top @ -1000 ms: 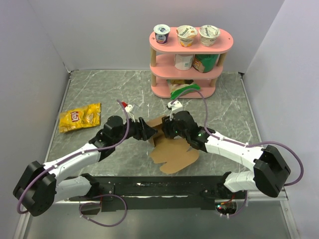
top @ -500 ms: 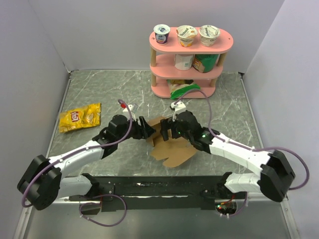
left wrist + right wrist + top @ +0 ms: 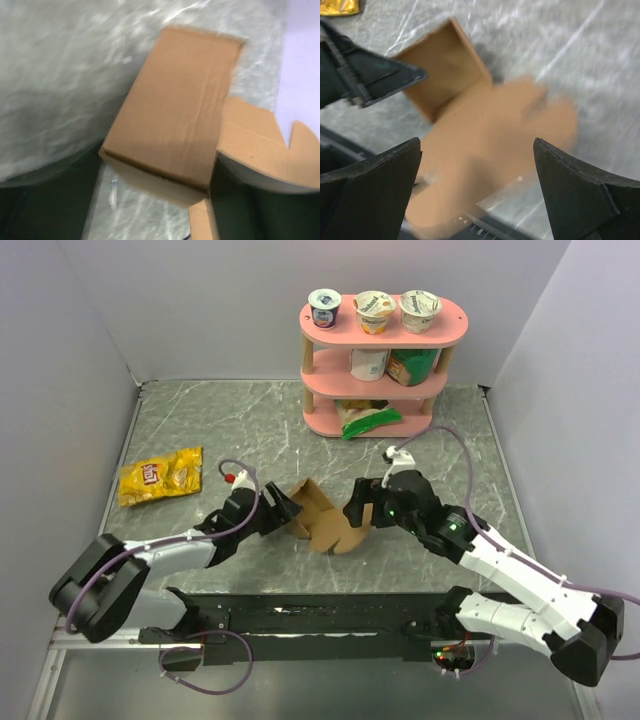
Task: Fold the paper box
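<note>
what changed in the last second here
The right gripper drew back off the paper box toward its own side, jaws open. The left gripper sank lower and stays at the box's left flap. The box looks more gathered and sits slightly further left. The yellow snack bag and pink shelf stayed put.

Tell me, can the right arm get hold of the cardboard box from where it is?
Probably yes. The right pincer is open just above the paper box with nothing between; the left pincer sits at its other side.
</note>
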